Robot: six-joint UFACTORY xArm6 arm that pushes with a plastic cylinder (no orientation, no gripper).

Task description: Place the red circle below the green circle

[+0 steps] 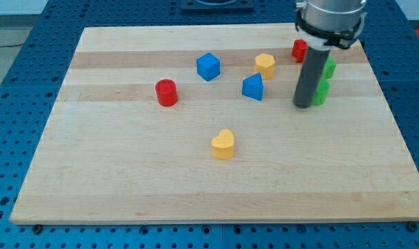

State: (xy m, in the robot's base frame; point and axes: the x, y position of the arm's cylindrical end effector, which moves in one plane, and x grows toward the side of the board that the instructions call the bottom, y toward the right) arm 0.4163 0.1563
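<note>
The red circle (166, 92) stands at the board's centre left. Two green blocks sit at the view's right, one (323, 92) below the other (329, 67). Both are partly hidden by my rod, so I cannot make out their shapes. My tip (303, 106) rests on the board just left of the lower green block, touching or nearly touching it, far to the right of the red circle.
A blue cube (208, 66), a yellow hexagon (265, 65) and a blue triangle (253, 87) lie between the red circle and my tip. A yellow heart (222, 144) sits below them. Another red block (299, 50) is partly hidden behind the rod at the top right.
</note>
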